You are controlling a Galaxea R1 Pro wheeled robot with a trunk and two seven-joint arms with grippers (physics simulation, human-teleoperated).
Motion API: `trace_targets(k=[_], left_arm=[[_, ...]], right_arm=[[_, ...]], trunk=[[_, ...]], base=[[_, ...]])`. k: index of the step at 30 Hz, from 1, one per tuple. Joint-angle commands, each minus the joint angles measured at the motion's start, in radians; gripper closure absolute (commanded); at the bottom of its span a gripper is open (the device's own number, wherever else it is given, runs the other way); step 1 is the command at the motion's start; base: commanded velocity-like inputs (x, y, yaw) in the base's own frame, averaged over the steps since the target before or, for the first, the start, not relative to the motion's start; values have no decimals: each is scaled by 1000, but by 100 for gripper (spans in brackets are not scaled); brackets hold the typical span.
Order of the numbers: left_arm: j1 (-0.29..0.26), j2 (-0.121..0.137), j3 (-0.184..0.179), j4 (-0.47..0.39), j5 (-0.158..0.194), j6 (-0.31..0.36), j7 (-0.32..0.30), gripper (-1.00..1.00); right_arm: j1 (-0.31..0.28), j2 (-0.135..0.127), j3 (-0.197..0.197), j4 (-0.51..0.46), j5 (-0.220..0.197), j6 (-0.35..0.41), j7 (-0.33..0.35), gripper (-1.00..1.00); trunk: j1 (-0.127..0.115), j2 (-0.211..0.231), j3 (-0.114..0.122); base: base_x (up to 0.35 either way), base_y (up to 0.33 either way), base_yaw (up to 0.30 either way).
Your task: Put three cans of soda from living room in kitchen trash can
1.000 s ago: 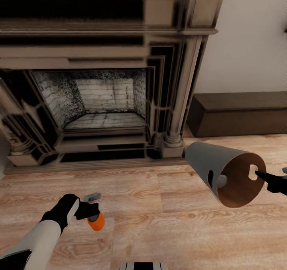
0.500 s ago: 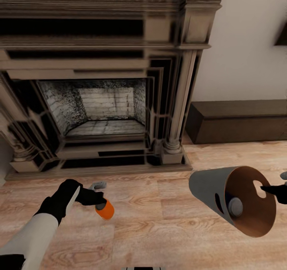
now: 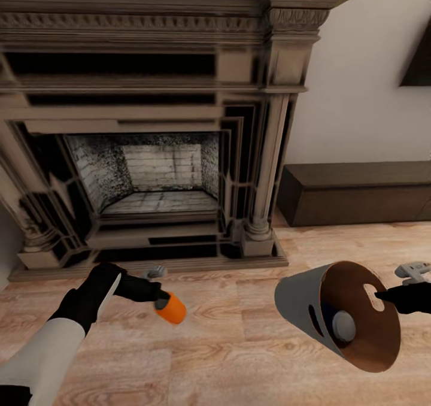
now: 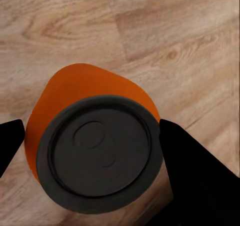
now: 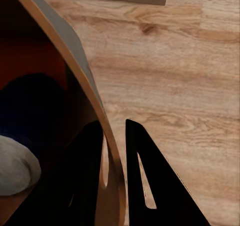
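So, here is what you have in front of you.
Left gripper [image 3: 160, 295]: you are pinching an orange soda can [image 3: 171, 308] between the two fingers, low and left of the middle in the head view. In the left wrist view the can [image 4: 95, 151] sits snug between the dark fingers [image 4: 192, 171], its round top facing the camera.
Right gripper [image 3: 383, 298]: you are pinching the rim of the trash can [image 3: 299, 301], one finger inside the wall and one outside, at the lower right.
Trash can: it is tipped on its side in the air, brown mouth toward you.
Inside the bin: a dark blue soda can [image 3: 342, 325] with a silver top.
Room: a big fireplace [image 3: 143, 130] fills the upper left, a low dark bench [image 3: 359, 193] is at the right, and the wood floor [image 3: 239, 346] is below.
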Motion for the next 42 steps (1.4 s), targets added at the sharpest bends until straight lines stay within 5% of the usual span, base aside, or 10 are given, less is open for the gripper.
trace_targets(k=[1, 6, 23, 28, 35, 42], left_arm=[[0, 0, -2, -4, -8, -3, -16, 100], [0, 4, -11, -57, -8, 5, -111, 100], [2, 51, -43, -196, -7, 23, -358, 100], [3, 60, -48, -205, -6, 20, -381, 100], [3, 63, -59, -212, -6, 17, -387, 100], [4, 67, -73, -220, -7, 15, -385, 100]], right_arm=[[-2, 1, 13, 0, -12, 10, 4, 100], [-5, 12, 76, 1, -10, 10, 1, 100], [-13, 34, 124, 8, -17, 10, 1, 100], [-53, 64, 138, 11, -10, 10, -16, 100], [-139, 113, 228, 46, -7, 10, -110, 100], [-191, 124, 284, 142, -6, 10, -125, 100]], trunk=[[-1, 0, 4], [-3, 1, 23], [-66, 117, 77], [-85, 152, 93], [-112, 201, 115], [-120, 215, 121]], base=[[0, 0, 0], [0, 0, 0], [0, 0, 0], [0, 0, 0], [0, 0, 0], [0, 0, 0]])
